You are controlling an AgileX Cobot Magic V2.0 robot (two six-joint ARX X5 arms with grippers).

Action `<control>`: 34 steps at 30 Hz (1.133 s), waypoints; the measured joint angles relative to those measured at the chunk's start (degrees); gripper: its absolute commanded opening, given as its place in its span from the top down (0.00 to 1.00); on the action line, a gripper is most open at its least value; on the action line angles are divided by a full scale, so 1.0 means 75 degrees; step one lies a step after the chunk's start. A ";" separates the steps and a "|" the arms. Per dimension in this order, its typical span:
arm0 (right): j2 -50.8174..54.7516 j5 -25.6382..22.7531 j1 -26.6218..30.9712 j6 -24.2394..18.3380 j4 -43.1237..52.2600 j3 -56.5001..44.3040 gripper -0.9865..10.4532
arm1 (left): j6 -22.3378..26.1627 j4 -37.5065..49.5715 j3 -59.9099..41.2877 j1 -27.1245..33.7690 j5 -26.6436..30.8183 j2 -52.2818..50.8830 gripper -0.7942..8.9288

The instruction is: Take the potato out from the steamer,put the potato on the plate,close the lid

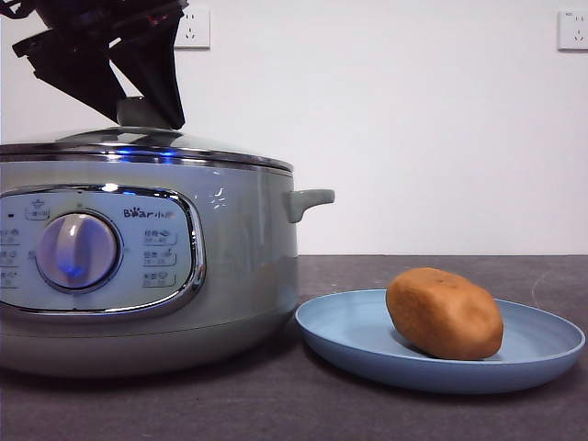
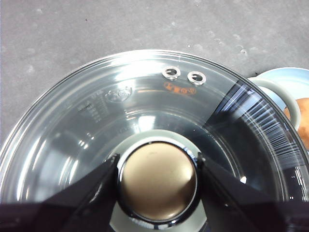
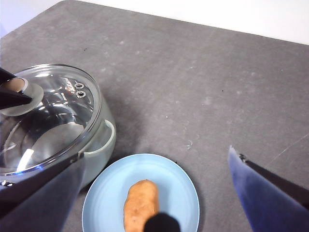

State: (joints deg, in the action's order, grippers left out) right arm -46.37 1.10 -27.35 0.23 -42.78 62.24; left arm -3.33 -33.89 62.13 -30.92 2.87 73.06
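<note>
The steamer (image 1: 248,239) stands at the left with the glass lid (image 1: 184,147) resting on its rim. My left gripper (image 1: 138,106) comes down from above, its jaws pressed against both sides of the lid's knob (image 2: 158,181). The potato (image 1: 444,312) lies on the light-blue plate (image 1: 349,335) to the right of the steamer. In the right wrist view, my right gripper (image 3: 154,153) hangs open high above the plate (image 3: 178,188) and potato (image 3: 141,203), holding nothing. The front view does not show the right gripper.
The steamer's stubby side handle (image 1: 308,200) points toward the plate, close to its rim. Dark grey tabletop (image 3: 203,77) stretches beyond the plate. Two wall sockets (image 1: 192,28) sit on the white wall behind.
</note>
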 measured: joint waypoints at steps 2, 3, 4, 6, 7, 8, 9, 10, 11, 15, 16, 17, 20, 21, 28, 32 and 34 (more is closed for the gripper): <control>0.0000 0.0000 0.0000 0.0000 0.0000 0.0000 0.48 | -0.0017 0.0000 -0.0017 0.0000 -0.0003 0.0000 0.55; 0.0000 0.0000 0.0000 0.0000 -0.0003 0.0000 0.48 | -0.0017 0.0003 -0.0044 0.0000 0.0000 0.0000 0.55; 0.0000 0.0000 0.0000 0.0000 -0.0003 0.0000 0.48 | -0.0015 0.0052 -0.0055 0.0000 0.0000 0.0000 0.55; 0.0000 0.0000 0.0000 0.0000 -0.0003 0.0000 0.48 | -0.0015 0.0128 -0.0070 0.0000 -0.0003 0.0000 0.55; 0.0000 0.0000 0.0000 0.0000 -0.0003 0.0000 0.48 | -0.0015 0.0166 -0.0070 0.0000 0.0000 0.0000 0.55; 0.0000 0.0000 0.0000 0.0000 -0.0003 0.0000 0.48 | -0.0017 0.0207 -0.0070 0.0000 0.0015 -0.0012 0.55; 0.0000 0.0000 0.0000 0.0000 -0.0003 0.0000 0.48 | -0.0017 0.0216 -0.0055 0.0000 0.0050 -0.0026 0.55; 0.0000 0.0000 0.0000 0.0000 -0.0003 0.0000 0.48 | -0.0017 0.0187 0.0009 0.0000 0.0111 -0.0044 0.55; 0.0000 0.0000 0.0000 0.0000 -0.0003 0.0000 0.48 | -0.0015 0.0154 0.0125 0.0000 0.0172 -0.0064 0.55; 0.0000 0.0000 0.0000 0.0000 -0.0003 0.0000 0.48 | -0.0012 0.0117 0.0801 0.0000 0.0367 -0.0341 0.55; 0.0000 0.0000 0.0000 0.0000 -0.0003 0.0000 0.48 | -0.0012 0.0111 0.1005 0.0000 0.0373 -0.0466 0.55; 0.0000 0.0000 0.0000 0.0000 -0.0003 0.0000 0.48 | -0.0012 0.0122 0.1189 0.0000 0.0373 -0.0612 0.55; 0.0000 0.0006 0.0000 0.0000 -0.0003 0.0000 0.48 | -0.0012 0.0114 0.1585 0.0000 0.0370 -0.1102 0.56; 0.0000 0.0026 0.0000 0.0000 -0.0003 0.0000 0.48 | -0.0012 0.0114 0.1649 -0.0003 0.0370 -0.1279 0.56; -0.0015 0.0055 -0.0003 0.0000 -0.0035 0.0376 0.71 | -0.0015 -0.0717 0.1679 -0.0003 0.0370 -0.3037 0.79; 0.0000 0.0463 -0.0003 0.0000 0.0000 0.0749 0.93 | -0.0015 -0.1440 0.1676 -0.0003 0.0373 -0.3873 0.93; 0.0009 0.0772 -0.0003 0.0000 0.0003 0.0819 0.92 | -0.0015 -0.1670 0.1679 -0.0003 0.0385 -0.4162 0.93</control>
State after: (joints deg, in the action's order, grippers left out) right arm -46.30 6.90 -27.38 0.23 -42.76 68.38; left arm -3.44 -46.41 74.72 -30.94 5.76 41.85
